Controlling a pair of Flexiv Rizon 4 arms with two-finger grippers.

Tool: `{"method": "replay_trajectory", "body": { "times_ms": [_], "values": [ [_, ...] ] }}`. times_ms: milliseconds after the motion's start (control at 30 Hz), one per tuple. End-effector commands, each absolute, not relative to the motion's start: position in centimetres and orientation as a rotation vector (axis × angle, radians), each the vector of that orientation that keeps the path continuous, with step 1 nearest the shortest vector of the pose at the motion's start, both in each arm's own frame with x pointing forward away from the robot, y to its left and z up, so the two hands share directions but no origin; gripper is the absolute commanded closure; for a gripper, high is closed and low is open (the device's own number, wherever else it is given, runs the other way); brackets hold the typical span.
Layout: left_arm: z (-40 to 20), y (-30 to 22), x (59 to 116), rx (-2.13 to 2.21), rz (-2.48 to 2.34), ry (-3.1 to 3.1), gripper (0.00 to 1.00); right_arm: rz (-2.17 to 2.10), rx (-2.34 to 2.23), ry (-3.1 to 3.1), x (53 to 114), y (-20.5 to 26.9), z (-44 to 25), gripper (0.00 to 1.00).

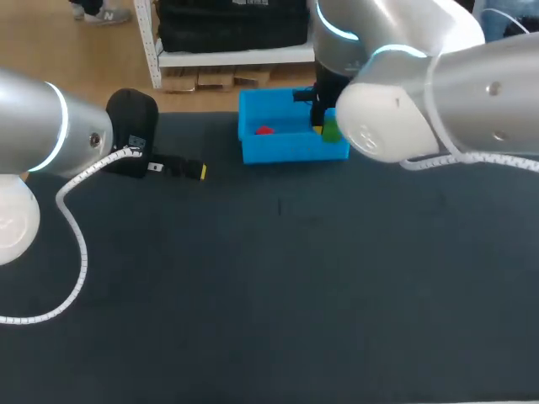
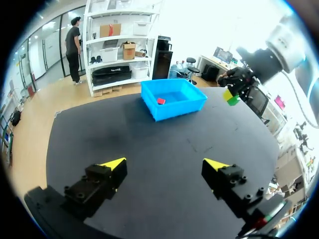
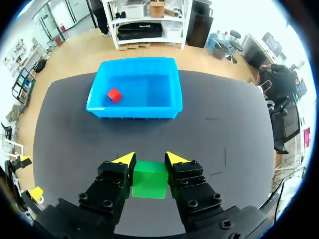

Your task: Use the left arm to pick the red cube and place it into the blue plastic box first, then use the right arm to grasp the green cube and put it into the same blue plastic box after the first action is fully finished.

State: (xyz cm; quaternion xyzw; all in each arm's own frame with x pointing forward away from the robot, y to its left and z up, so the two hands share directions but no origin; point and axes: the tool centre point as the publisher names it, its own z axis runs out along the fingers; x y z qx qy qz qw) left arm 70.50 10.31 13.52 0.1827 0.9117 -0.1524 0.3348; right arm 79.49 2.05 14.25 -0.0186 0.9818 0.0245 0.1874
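Note:
The red cube [image 1: 264,130] lies inside the blue plastic box [image 1: 253,150] at the table's far edge; it shows too in the left wrist view as the red cube [image 2: 161,101] and in the right wrist view as the red cube [image 3: 114,95] in the box [image 3: 134,109]. My right gripper [image 3: 149,159] is shut on the green cube [image 3: 150,179], held in the air short of the box's near wall. In the head view the green cube [image 1: 331,130] peeks out beside my right arm, near the box's right end. My left gripper [image 2: 164,163] stands open and empty above the bare table, at the far left [image 1: 202,171].
The black table top [image 1: 278,278] spreads wide in front of the box. A white coiled cable [image 1: 80,244] hangs from my left arm over the table's left part.

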Motion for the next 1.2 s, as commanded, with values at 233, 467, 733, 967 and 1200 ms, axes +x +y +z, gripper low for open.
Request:
{"method": "replay_trajectory", "body": {
  "times_ms": [233, 467, 733, 967, 1200],
  "values": [
    [13.5, 10.5, 70.6, 0.484, -0.410, 2.376, 0.00, 0.102, -0.077, 2.608, 80.5, 2.8, 14.8, 1.00],
    [13.5, 10.5, 70.6, 0.484, -0.410, 2.376, 0.00, 0.111, -0.091, 2.600, 83.8, 5.1, 14.9, 1.00],
    [13.5, 10.5, 70.6, 0.484, -0.410, 2.376, 0.00, 0.087, -0.097, 2.596, 88.1, 7.2, 14.0, 1.00],
    [13.5, 10.5, 70.6, 0.484, -0.410, 2.376, 0.00, 0.115, -0.102, 2.544, 91.5, 7.9, 13.2, 1.00],
    [13.5, 10.5, 70.6, 0.484, -0.410, 2.376, 0.00, 0.074, -0.075, 2.552, 94.8, 7.2, 11.7, 1.00]
  ]
}}
